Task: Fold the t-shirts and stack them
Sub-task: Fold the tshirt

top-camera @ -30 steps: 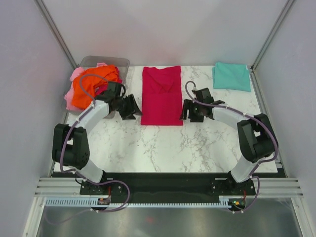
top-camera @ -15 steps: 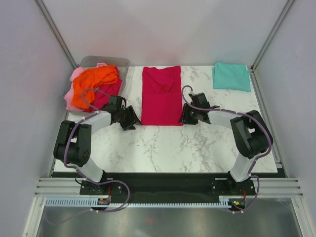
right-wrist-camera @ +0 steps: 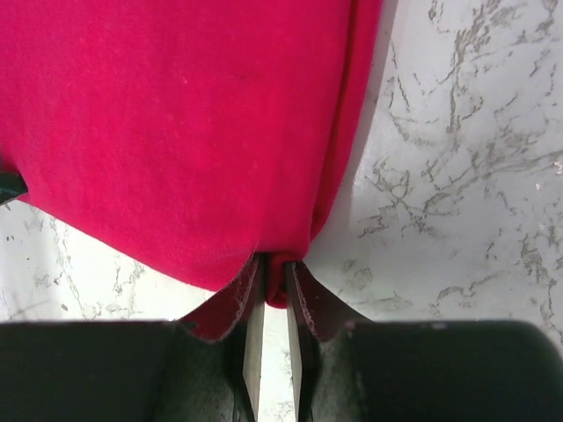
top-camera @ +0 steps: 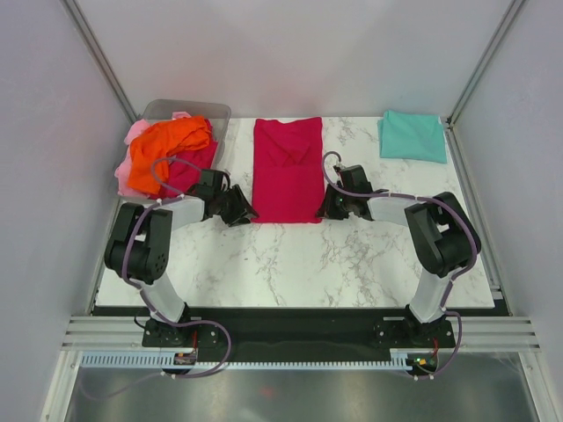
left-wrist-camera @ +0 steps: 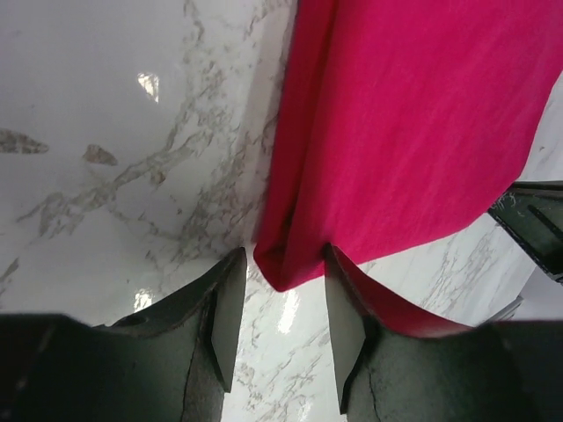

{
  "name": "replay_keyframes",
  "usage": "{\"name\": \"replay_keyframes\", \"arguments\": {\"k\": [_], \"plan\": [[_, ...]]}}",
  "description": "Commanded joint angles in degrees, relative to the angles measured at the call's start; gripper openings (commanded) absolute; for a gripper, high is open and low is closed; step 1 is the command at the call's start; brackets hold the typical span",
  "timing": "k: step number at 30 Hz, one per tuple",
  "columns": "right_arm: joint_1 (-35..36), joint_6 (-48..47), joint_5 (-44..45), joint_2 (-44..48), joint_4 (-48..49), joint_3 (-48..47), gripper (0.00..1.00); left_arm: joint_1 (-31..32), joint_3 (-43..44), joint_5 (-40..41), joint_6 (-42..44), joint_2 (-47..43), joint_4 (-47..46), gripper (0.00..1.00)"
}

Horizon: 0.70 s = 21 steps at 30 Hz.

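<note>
Shirt: the crimson shirt (top-camera: pixel 288 169) lies flat on the table (top-camera: pixel 290 255) as a long strip in the upper middle of the overhead view. Its sides are folded in and its hem faces the bottom of the frame.
Right gripper: the right gripper (right-wrist-camera: pixel 273 272) sits at the strip's lower right corner, fingers pressed together with the corner fold pinched between them.
Left gripper: the left gripper (left-wrist-camera: pixel 281 272) is at the lower left corner. Its jaws stand apart on either side of the cloth tip, which lies between them unpinched.
Step in hand: you appear to be taking both hem corners so you can fold the strip upward on itself.
Do first: close the left side fully before anything rises. Push in far enough to catch every layer of the side fold, not only the top one.
Then: lift both corners together at the same height and keep the hem stretched between them. Carry it toward the collar and lay it down square.
Watch for: a one-sided lift would likely skew the strip or pull a side fold open.
Others: the teal shirt (top-camera: pixel 413 135) lies folded at the upper right and is probably the stack. The orange shirt (top-camera: pixel 167 145) and pink shirt (top-camera: pixel 136 132) are heaped at the bin (top-camera: pixel 189 107), upper left.
</note>
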State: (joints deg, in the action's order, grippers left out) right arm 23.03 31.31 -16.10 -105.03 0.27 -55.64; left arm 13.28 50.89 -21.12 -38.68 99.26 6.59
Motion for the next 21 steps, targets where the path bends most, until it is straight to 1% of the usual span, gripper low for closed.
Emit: {"name": "replay_keyframes", "arguments": {"k": [1, 2, 4, 5, 6, 7, 8, 11, 13, 15, 16, 17, 19, 20, 21], "plan": [[0.2, -1.0, 1.5, -2.8, -2.2, 1.5, 0.22, 0.6, 0.3, 3.0, -1.4, 3.0, -1.8, 0.47], [0.3, -1.1, 1.5, -2.9, -2.2, 1.7, 0.21, 0.7, 0.4, 2.8, -1.5, 3.5, -2.0, 0.44], [0.3, -1.2, 1.7, -2.9, -2.0, 2.0, 0.18, 0.8, 0.6, 2.0, -1.5, 4.1, -2.5, 0.30], [0.1, -1.3, 1.6, -3.1, -1.9, 2.1, 0.16, 1.0, 0.6, 1.8, -1.6, 4.2, -2.5, 0.08], [0.1, -1.4, 1.6, -3.1, -1.9, 2.5, 0.09, 1.5, 0.3, 1.9, -1.5, 4.0, -2.5, 0.02], [0.2, -1.5, 1.6, -2.9, -1.6, 2.8, 0.03, 1.8, 0.1, 2.0, -1.6, 3.7, -2.7, 0.02], [0.1, -1.5, 1.6, -2.7, -1.5, 3.1, 0.00, 2.2, 0.0, 2.1, -1.6, 3.6, -2.7, 0.02], [0.2, -0.9, 1.1, -0.4, -1.2, 5.2, 0.00, 4.6, -1.8, 1.9, -1.6, 1.5, -2.0, 0.02], [0.2, 0.2, 1.2, 2.2, -1.2, 8.3, 0.00, 6.2, -2.6, 2.3, -1.3, -2.0, -0.7, 0.02], [0.2, 1.3, 1.4, 7.5, -2.1, 12.0, 0.00, 8.7, -4.9, 3.5, -1.2, -5.2, 1.3, 0.02], [0.2, 2.9, 1.4, 9.6, -2.6, 13.3, 0.00, 9.6, -5.8, 3.7, -1.3, -9.0, 1.8, 0.02], [0.2, 3.6, 1.1, 13.9, -2.9, 14.6, 0.00, 11.1, -7.6, 3.9, -1.6, -11.0, 3.3, 0.02], [0.4, 6.1, -0.6, 18.9, -3.9, 18.4, 0.00, 12.8, -9.0, 4.7, -1.9, -15.5, 5.9, 0.02], [0.5, 6.9, -1.1, 24.1, -4.5, 19.5, 0.00, 14.6, -10.1, 4.9, -2.3, -19.9, 7.1, 0.02], [1.0, 7.4, -1.1, 26.9, -7.0, 21.2, 0.00, 15.6, -10.6, 5.1, -2.7, -22.4, 10.0, 0.02]]}}
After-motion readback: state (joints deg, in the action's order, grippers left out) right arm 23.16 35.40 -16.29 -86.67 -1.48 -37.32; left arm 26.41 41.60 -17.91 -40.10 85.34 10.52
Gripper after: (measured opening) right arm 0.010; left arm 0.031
